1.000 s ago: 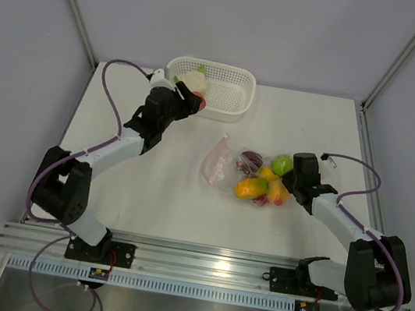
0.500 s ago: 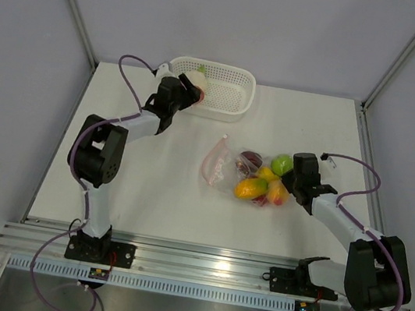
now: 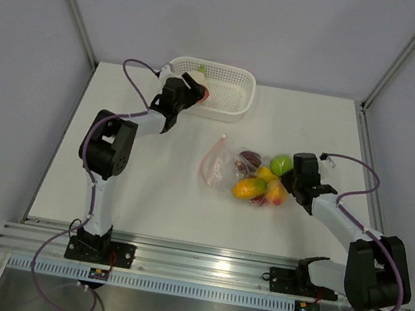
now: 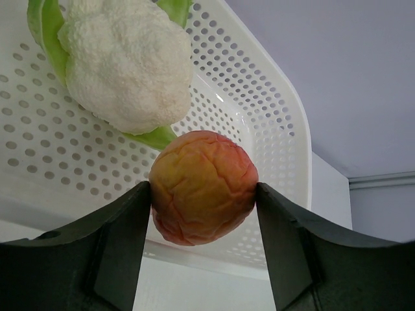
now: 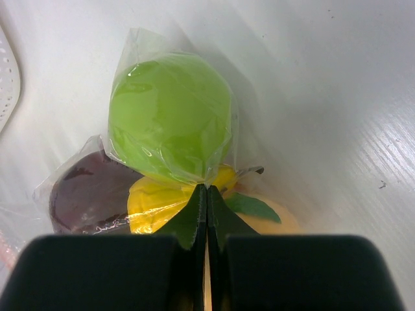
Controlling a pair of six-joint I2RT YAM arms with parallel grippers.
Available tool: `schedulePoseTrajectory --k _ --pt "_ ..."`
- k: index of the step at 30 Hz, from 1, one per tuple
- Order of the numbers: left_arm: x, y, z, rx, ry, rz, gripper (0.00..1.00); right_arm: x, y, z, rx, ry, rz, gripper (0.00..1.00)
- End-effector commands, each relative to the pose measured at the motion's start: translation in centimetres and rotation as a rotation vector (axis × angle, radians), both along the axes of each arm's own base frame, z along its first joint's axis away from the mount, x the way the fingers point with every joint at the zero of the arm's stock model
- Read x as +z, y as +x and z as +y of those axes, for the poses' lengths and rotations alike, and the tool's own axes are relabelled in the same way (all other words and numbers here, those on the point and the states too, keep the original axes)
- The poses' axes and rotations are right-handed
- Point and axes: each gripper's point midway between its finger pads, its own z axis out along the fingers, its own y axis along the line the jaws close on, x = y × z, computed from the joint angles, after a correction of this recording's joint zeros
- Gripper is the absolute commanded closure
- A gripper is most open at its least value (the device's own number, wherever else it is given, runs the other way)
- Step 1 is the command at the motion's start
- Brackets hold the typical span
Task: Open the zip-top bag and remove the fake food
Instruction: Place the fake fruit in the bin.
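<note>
Jaws on the left gripper [image 4: 202,189] stand partly apart with a wrinkled orange-pink peach [image 4: 203,194] clamped between them, each dark finger touching one side of it. That arm rises steeply from its base at the near edge, folds at the elbow and reaches to the far left of the table [image 3: 146,193], wrist at the near left corner of the white perforated basket [image 4: 259,110]. The peach hangs over the basket's rim. Inside, against the left wall, lies a white cauliflower [image 4: 126,61] with green leaves; in the wrist view it sits just behind the peach.

Mid-table, well apart from the basket, lies the zip-top bag [image 3: 218,165] – clear and crumpled, its pink strip at the left end. The rest of the fake food is bunched in its right half: a dark red piece [image 5: 84,194], a yellow piece [image 5: 152,201], an orange-yellow one [image 3: 251,188] and a green apple [image 5: 170,116], all under plastic film.

On the right, the arm lies low – forearm angled from its base toward the bag. The right gripper [image 5: 206,194] has its jaws pressed fully together, tips pinching the bag's film just below the apple.
</note>
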Motion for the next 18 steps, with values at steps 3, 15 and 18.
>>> schedulePoseTrajectory --k 3,15,18 --pt "6.0 0.8 0.8 0.016 -0.021 -0.140 0.26 0.6 0.5 0.0 -0.002 0.008 -0.030 1.00" --pt "12.0 -2.8 2.1 -0.042 0.084 -0.186 0.24 0.6 0.6 0.1 0.009 0.004 -0.030 1.00" --pt "11.5 -4.7 2.0 -0.068 0.052 -0.165 0.27 0.6 0.6 0.2 0.010 0.007 -0.033 1.00"
